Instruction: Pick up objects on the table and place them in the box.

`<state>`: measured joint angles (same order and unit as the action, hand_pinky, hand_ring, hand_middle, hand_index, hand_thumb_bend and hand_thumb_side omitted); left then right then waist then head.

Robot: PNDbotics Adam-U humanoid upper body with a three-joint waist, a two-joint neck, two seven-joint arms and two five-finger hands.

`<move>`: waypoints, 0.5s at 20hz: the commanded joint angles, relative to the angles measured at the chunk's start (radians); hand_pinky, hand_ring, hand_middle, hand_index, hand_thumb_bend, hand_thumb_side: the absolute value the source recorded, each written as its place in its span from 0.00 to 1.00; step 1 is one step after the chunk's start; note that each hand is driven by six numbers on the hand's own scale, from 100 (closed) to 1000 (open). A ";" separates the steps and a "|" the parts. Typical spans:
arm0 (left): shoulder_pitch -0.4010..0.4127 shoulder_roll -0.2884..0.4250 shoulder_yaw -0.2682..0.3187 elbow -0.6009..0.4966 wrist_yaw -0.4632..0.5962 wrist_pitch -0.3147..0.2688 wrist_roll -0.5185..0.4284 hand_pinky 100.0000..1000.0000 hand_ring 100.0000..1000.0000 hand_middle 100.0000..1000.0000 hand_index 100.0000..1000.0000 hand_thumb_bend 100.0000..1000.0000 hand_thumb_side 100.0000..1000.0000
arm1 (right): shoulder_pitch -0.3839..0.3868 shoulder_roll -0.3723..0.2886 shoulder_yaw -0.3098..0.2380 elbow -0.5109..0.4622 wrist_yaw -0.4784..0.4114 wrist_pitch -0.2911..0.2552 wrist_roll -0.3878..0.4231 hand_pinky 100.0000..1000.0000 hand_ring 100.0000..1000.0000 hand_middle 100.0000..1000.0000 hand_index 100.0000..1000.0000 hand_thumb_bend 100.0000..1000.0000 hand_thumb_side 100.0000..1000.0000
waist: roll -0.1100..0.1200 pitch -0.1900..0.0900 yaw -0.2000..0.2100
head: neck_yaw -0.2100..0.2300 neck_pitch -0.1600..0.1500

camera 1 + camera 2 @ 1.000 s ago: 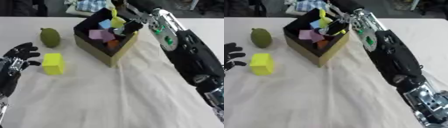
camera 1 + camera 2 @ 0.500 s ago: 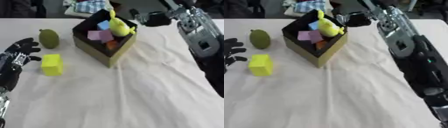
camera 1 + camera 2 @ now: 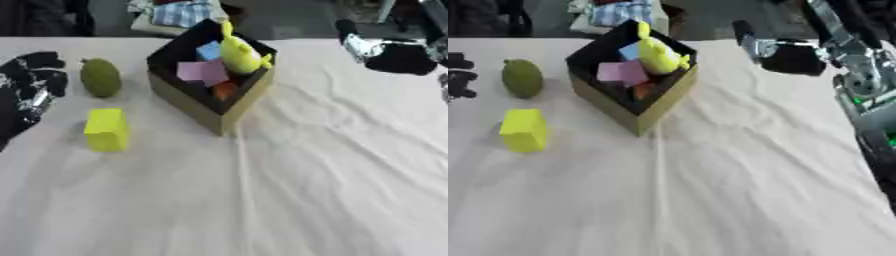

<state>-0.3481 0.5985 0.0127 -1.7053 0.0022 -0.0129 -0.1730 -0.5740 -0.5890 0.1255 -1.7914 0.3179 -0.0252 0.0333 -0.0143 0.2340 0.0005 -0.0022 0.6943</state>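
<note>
Open box (image 3: 214, 107) holding yellow toy (image 3: 240, 52), pink, blue and orange pieces. Left of it, apart: green fruit (image 3: 101, 77), yellow block (image 3: 108, 129).

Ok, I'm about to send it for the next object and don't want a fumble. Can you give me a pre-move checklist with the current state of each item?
1. Yellow toy inside the box: ok.
2. Right robot hand clear of the box: ok.
3. Right robot hand empty: ok.
4. Yellow block on the cloth, unobstructed: ok.
5. Green fruit on the cloth beside the box: ok.
6. Left robot hand open and free near both: ok.
</note>
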 commanded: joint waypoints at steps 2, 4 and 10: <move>-0.031 0.133 -0.015 0.011 -0.099 -0.025 -0.076 0.69 0.77 0.74 0.84 0.36 0.37 | 0.054 -0.022 -0.057 -0.040 -0.051 0.000 -0.049 0.69 0.70 0.71 0.92 0.12 0.24 | 0.014 -0.036 -0.009 | 0.018 0.006; -0.043 0.177 -0.030 0.027 -0.144 -0.040 -0.120 0.71 0.78 0.74 0.84 0.40 0.34 | 0.089 -0.013 -0.074 -0.037 -0.070 -0.003 -0.072 0.69 0.70 0.70 0.92 0.12 0.24 | 0.017 -0.038 -0.015 | 0.026 0.007; -0.097 0.284 -0.106 0.087 -0.310 -0.095 -0.308 0.77 0.79 0.77 0.86 0.54 0.28 | 0.154 0.003 -0.101 -0.014 -0.105 -0.010 -0.116 0.68 0.69 0.69 0.92 0.11 0.24 | 0.026 -0.045 -0.031 | 0.031 0.007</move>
<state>-0.4280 0.8246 -0.0856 -1.6211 -0.2724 -0.0960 -0.4398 -0.4115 -0.5718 0.0410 -1.8001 0.2245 -0.0340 -0.0717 -0.0041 0.2219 -0.0318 0.0256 0.7020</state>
